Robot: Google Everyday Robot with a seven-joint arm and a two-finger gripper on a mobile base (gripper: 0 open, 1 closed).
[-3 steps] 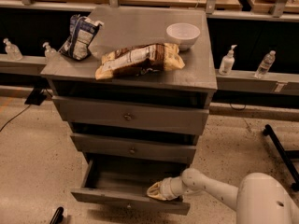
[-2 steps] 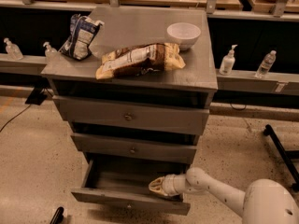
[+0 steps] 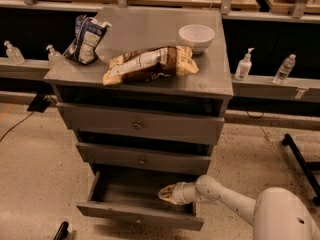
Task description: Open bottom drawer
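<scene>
Three drawers on this grey chest (image 3: 215, 76), and the bottom drawer (image 3: 135, 215) is the only one pulled out. It's well forward of the two shut ones above, so I can see right down onto its floor. The gripper (image 3: 167, 194) is down inside it on the right, just behind the front panel, with the arm reaching in from the lower right. It's pressed together.

What changed over the last second? Barely anything. The drawer front sits where it did, and the gripper has only crept up a touch. My read is the pull is finished, so the job looks basically done and backing the arm out is what's left.
</scene>
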